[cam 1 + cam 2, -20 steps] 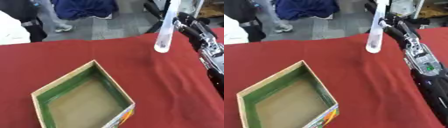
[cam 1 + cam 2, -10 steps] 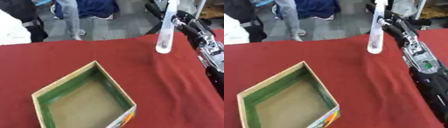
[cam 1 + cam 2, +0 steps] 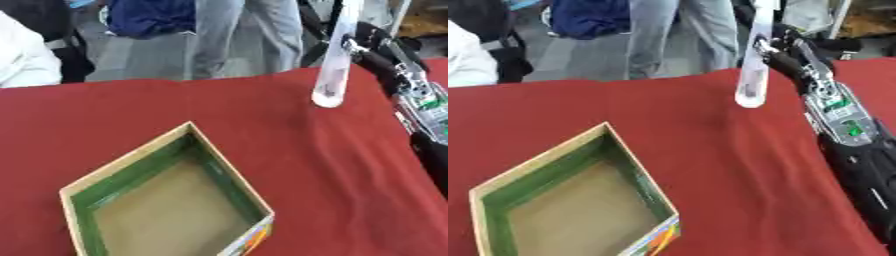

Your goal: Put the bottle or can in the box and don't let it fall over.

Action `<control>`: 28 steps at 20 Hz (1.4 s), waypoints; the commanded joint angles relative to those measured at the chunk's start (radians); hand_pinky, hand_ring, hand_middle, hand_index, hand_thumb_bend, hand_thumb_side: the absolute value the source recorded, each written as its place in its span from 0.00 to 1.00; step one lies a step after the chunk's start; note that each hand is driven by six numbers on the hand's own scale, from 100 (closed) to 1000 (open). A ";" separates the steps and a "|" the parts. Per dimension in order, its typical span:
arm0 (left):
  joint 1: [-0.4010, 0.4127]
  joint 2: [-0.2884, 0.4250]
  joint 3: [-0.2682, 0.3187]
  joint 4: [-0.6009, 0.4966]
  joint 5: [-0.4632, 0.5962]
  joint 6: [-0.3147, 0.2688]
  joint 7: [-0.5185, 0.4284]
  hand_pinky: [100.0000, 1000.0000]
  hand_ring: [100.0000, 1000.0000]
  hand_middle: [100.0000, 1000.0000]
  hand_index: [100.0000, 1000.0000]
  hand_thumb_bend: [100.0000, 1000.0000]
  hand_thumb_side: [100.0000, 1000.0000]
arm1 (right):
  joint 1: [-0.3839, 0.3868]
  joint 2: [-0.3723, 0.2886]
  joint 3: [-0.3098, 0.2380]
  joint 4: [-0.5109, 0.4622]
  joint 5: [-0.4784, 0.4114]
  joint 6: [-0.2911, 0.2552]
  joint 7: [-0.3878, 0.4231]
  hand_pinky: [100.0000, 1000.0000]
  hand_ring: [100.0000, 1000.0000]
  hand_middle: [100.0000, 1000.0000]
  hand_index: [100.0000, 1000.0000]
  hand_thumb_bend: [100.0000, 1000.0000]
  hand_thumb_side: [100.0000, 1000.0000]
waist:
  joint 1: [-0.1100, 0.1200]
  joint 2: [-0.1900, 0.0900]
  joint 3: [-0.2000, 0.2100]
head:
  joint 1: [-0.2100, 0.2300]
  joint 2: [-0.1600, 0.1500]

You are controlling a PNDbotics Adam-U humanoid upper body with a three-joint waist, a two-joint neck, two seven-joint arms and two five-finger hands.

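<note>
right eye view showed the right hand (image 3: pixel 785 47) clamped on the clear bottle (image 3: pixel 752 70), its long axis near upright, held off the cloth, with the open box (image 3: pixel 579 200) well down-left of the hand.

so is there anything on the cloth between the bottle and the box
Nothing visible. The bottle is held by the right hand near the table's far edge; only bare red cloth lies between it and the open box.
</note>
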 commanded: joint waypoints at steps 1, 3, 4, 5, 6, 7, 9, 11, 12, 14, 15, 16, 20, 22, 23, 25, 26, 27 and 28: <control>-0.009 0.013 0.001 -0.021 0.001 -0.002 -0.006 0.69 0.95 0.83 0.74 0.02 0.85 | -0.027 -0.042 -0.013 -0.016 0.015 0.006 -0.022 1.00 1.00 0.96 1.00 0.00 0.40 | -0.003 -0.013 0.000 | -0.005 -0.008; -0.010 0.014 0.001 -0.021 0.001 -0.002 -0.007 0.69 0.95 0.83 0.74 0.02 0.85 | -0.031 -0.045 -0.012 -0.018 0.015 0.010 -0.028 1.00 1.00 0.95 1.00 0.00 0.42 | -0.003 -0.012 0.000 | -0.007 -0.010; -0.011 0.014 0.000 -0.021 0.001 -0.002 -0.008 0.69 0.95 0.83 0.74 0.02 0.85 | -0.033 -0.047 -0.012 -0.018 0.014 0.011 -0.029 1.00 1.00 0.95 1.00 0.00 0.43 | -0.004 -0.011 0.001 | -0.008 -0.011; -0.011 0.014 0.000 -0.021 0.001 -0.002 -0.008 0.69 0.95 0.83 0.74 0.02 0.85 | -0.035 -0.048 -0.012 -0.018 0.013 0.011 -0.030 1.00 1.00 0.95 1.00 0.00 0.43 | -0.004 -0.010 0.002 | -0.009 -0.013; -0.012 0.014 0.000 -0.021 0.001 -0.003 -0.009 0.69 0.95 0.83 0.74 0.02 0.85 | -0.038 -0.050 -0.011 -0.016 0.011 0.013 -0.030 1.00 1.00 0.95 1.00 0.00 0.43 | -0.004 -0.009 0.003 | -0.010 -0.014; -0.012 0.014 0.000 -0.021 0.001 -0.003 -0.009 0.69 0.95 0.83 0.74 0.02 0.85 | -0.040 -0.051 -0.011 -0.014 0.010 0.014 -0.031 1.00 1.00 0.95 1.00 0.00 0.44 | -0.005 -0.008 0.004 | -0.011 -0.016; -0.013 0.014 0.000 -0.021 0.001 -0.003 -0.010 0.69 0.95 0.83 0.74 0.02 0.85 | -0.045 -0.054 -0.010 -0.009 0.006 0.017 -0.031 1.00 1.00 0.95 1.00 0.00 0.45 | -0.006 -0.006 0.006 | -0.015 -0.019; -0.014 0.015 0.001 -0.021 0.001 -0.003 -0.010 0.69 0.95 0.83 0.74 0.02 0.85 | -0.049 -0.056 -0.009 -0.005 0.003 0.018 -0.029 1.00 1.00 0.95 1.00 0.00 0.46 | -0.007 -0.004 0.009 | -0.018 -0.023; -0.014 0.015 0.001 -0.021 0.001 -0.003 -0.010 0.69 0.94 0.83 0.74 0.02 0.85 | -0.050 -0.058 -0.009 -0.003 0.002 0.019 -0.028 1.00 1.00 0.95 1.00 0.00 0.47 | -0.008 -0.003 0.010 | -0.019 -0.023; -0.015 0.015 0.001 -0.021 0.001 -0.003 -0.011 0.69 0.94 0.83 0.74 0.02 0.85 | -0.053 -0.060 -0.007 0.001 0.000 0.019 -0.023 1.00 1.00 0.95 1.00 0.00 0.48 | -0.009 -0.002 0.011 | -0.020 -0.025; -0.015 0.015 0.001 -0.021 0.001 -0.004 -0.011 0.69 0.94 0.83 0.74 0.02 0.85 | -0.054 -0.061 -0.007 0.004 0.000 0.020 -0.020 1.00 1.00 0.95 1.00 0.00 0.49 | -0.010 -0.001 0.012 | -0.021 -0.026; -0.016 0.015 0.001 -0.021 0.002 -0.004 -0.011 0.69 0.94 0.83 0.74 0.02 0.85 | -0.055 -0.063 -0.007 0.007 -0.001 0.021 -0.016 1.00 1.00 0.95 1.00 0.00 0.49 | -0.010 0.001 0.013 | -0.022 -0.028; -0.017 0.016 0.001 -0.021 0.001 -0.004 -0.013 0.69 0.94 0.83 0.74 0.02 0.85 | -0.061 -0.068 -0.006 0.018 -0.001 0.023 -0.009 1.00 1.00 0.95 1.00 0.00 0.49 | -0.012 0.005 0.016 | -0.026 -0.035; -0.018 0.016 0.001 -0.021 0.001 -0.005 -0.013 0.69 0.94 0.83 0.74 0.02 0.85 | -0.065 -0.072 -0.006 0.023 0.002 0.024 -0.010 1.00 1.00 0.94 1.00 0.00 0.49 | -0.013 0.007 0.017 | -0.028 -0.038; -0.019 0.016 0.001 -0.021 0.001 -0.005 -0.014 0.69 0.94 0.83 0.74 0.02 0.85 | -0.066 -0.074 -0.005 0.025 0.003 0.024 -0.010 1.00 1.00 0.94 1.00 0.00 0.49 | -0.013 0.008 0.018 | -0.029 -0.039; -0.020 0.016 0.001 -0.021 0.001 -0.005 -0.015 0.69 0.94 0.83 0.74 0.02 0.85 | -0.069 -0.077 -0.005 0.029 0.006 0.025 -0.010 1.00 1.00 0.94 1.00 0.00 0.50 | -0.014 0.011 0.019 | -0.030 -0.043; -0.020 0.016 0.001 -0.021 0.001 -0.005 -0.015 0.69 0.94 0.83 0.74 0.02 0.85 | -0.070 -0.078 -0.005 0.031 0.007 0.026 -0.010 1.00 1.00 0.93 1.00 0.00 0.50 | -0.014 0.013 0.019 | -0.032 -0.045; -0.020 0.016 0.001 -0.021 0.001 -0.005 -0.015 0.69 0.94 0.83 0.74 0.02 0.85 | -0.071 -0.079 -0.005 0.033 0.008 0.027 -0.011 1.00 1.00 0.93 1.00 0.00 0.50 | -0.014 0.014 0.019 | -0.032 -0.046; -0.020 0.016 0.001 -0.021 0.001 -0.005 -0.015 0.69 0.94 0.83 0.74 0.02 0.86 | -0.072 -0.080 -0.005 0.035 0.008 0.027 -0.010 1.00 1.00 0.93 1.00 0.00 0.51 | -0.014 0.015 0.020 | -0.033 -0.047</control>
